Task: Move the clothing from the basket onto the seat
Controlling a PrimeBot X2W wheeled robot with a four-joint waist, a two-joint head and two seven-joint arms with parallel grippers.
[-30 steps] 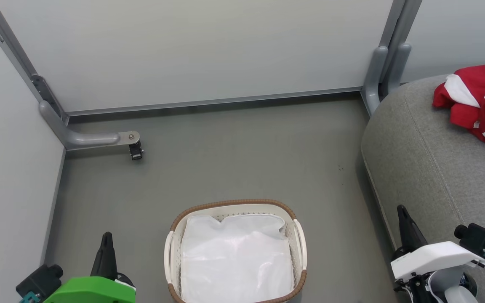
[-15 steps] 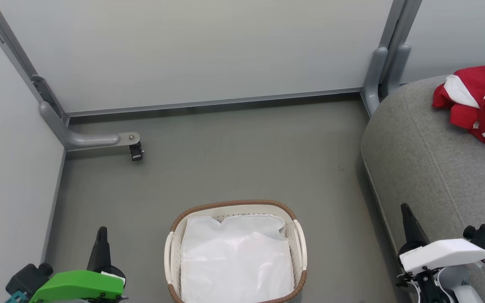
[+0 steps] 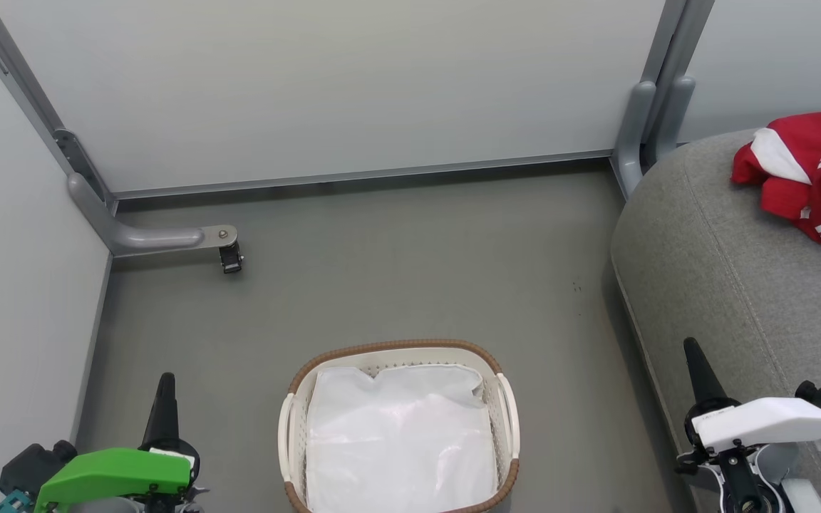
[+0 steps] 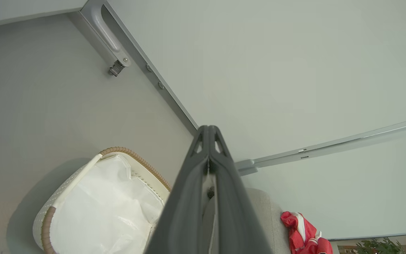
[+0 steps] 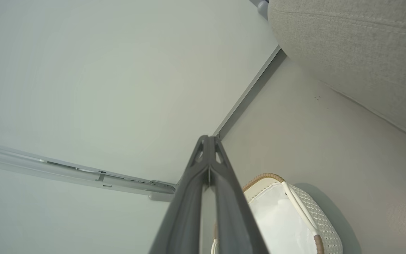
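We see both arms low, wrists about level, fingers pointing forward along the floor (image 3: 382, 271). The left pincer (image 3: 166, 385) sticks out from under a green housing (image 3: 115, 470) and is pressed together, holding nothing. In its wrist view the two dark fingers (image 4: 231, 204) meet at the tip. The right pincer (image 3: 693, 356), under a white housing (image 3: 767, 420), is pressed together too and also holds nothing.

The basket (image 3: 396, 345) stands on the floor between the two pincers, apart from both. It is oval, cream perforated plastic with a brown woven-look rim and white side handles. Inside it lies a white liner (image 3: 400, 434), thin, slightly glossy and wrinkled.

The clothing (image 3: 809, 178) lies on the seat (image 3: 724, 285), well ahead of the right pincer and off to its right. It is soft red fabric, bunched up, with white panels and stripes. The seat is grey woven upholstery with a rounded edge and a stitched seam. The right pincer is near that edge.
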